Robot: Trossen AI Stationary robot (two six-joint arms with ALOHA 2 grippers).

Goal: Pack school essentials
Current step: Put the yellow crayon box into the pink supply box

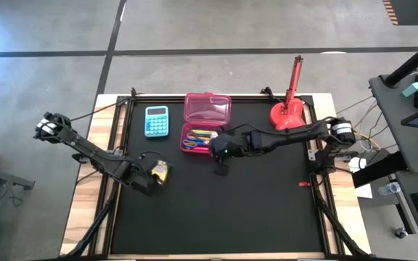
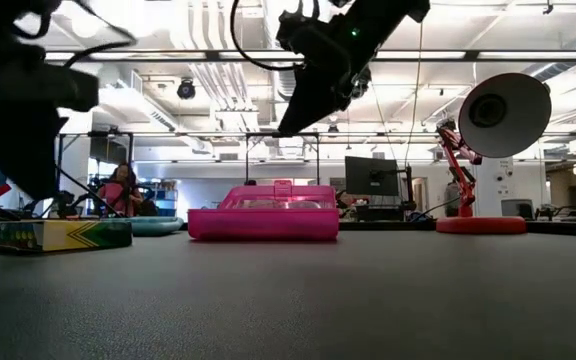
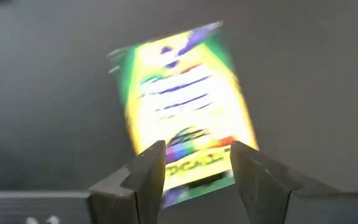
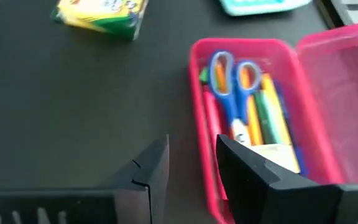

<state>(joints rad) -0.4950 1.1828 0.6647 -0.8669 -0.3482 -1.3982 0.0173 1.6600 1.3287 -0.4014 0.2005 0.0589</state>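
The right pincer point(image 1: 221, 151) sits near the middle of the overhead picture, raised above the black desk point(image 1: 267, 210) just beside the lower right corner of the open pink case point(image 1: 206, 122). Its two dark fingers point(image 4: 151, 168) stand apart with a narrow gap and nothing between them. In the level view it hangs high in the upper middle of the frame, clear of the case below it. The case lies open just left of centre in the upper half of the overhead picture, its clear pink lid folded back toward the top edge. Its tray holds blue-handled scissors point(image 4: 232, 81), yellow and orange pencils point(image 4: 272, 124), a green pen point(image 4: 263, 112) and a small white item at the near end, all lying lengthwise side by side. Left of the case rests a light-blue calculator point(image 1: 157, 121). The left pincer point(image 1: 151, 179) is at the lower left of the overhead picture, low over the desk, its fingers point(image 3: 148, 171) spread wide on either side of one end of a yellow and green crayon box point(image 1: 161, 170); whether they touch it cannot be told. The box lies flat on the desk, well apart from the case. A red desk lamp point(image 1: 290, 109) stands at the upper right.
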